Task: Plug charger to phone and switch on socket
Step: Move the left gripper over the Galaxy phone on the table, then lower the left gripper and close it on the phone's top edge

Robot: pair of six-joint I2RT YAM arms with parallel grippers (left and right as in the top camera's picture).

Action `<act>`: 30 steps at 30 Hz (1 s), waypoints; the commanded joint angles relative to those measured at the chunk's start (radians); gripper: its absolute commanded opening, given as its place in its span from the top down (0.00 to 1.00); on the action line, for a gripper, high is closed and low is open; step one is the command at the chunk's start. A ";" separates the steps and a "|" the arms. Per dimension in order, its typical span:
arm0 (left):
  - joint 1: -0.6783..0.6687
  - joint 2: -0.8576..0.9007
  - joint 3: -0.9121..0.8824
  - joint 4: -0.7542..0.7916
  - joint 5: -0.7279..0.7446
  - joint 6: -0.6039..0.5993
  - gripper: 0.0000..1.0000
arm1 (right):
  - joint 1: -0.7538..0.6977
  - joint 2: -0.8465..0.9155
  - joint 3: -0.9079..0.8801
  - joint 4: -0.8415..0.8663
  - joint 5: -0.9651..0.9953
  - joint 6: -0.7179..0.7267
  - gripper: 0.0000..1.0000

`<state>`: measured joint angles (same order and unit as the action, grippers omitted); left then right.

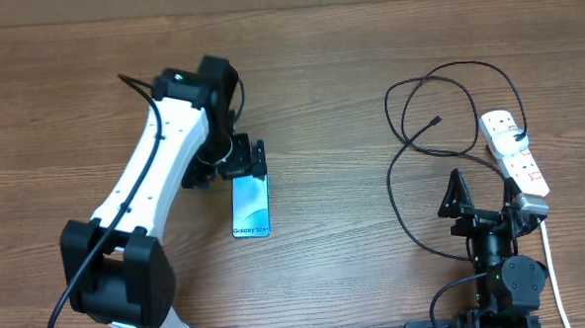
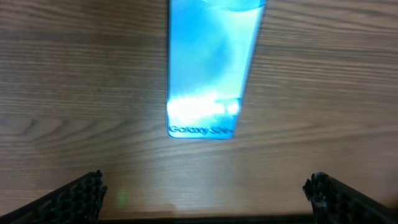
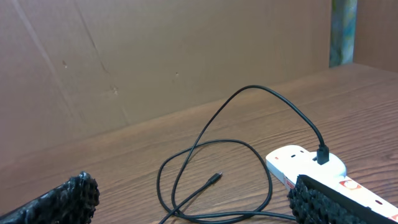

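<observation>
Both wide open, empty: left jaws near phone (image 1: 251, 210), right jaws beside socket (image 1: 512, 140).

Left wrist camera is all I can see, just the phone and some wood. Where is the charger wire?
Observer: The charger lies in loops on the table beside the socket, well away from the phone. Its tip is loose on the wood.
Operator: Is the other end plugged in?
Observer: Yes, a black plug sits in the far end of the socket.
Operator: Is the other arm holding anything?
Observer: No, the right gripper is open and empty, close to the socket's near end.
</observation>
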<state>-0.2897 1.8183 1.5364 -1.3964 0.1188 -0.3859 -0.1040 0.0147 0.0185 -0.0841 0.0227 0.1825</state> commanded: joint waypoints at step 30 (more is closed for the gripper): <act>-0.031 0.014 -0.362 0.495 -0.047 0.103 0.00 | -0.003 -0.012 -0.011 0.003 -0.006 -0.016 0.00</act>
<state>-0.3038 1.8221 1.1820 -0.9096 0.0700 -0.3214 -0.1043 0.0147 0.0185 -0.0837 0.0227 0.1822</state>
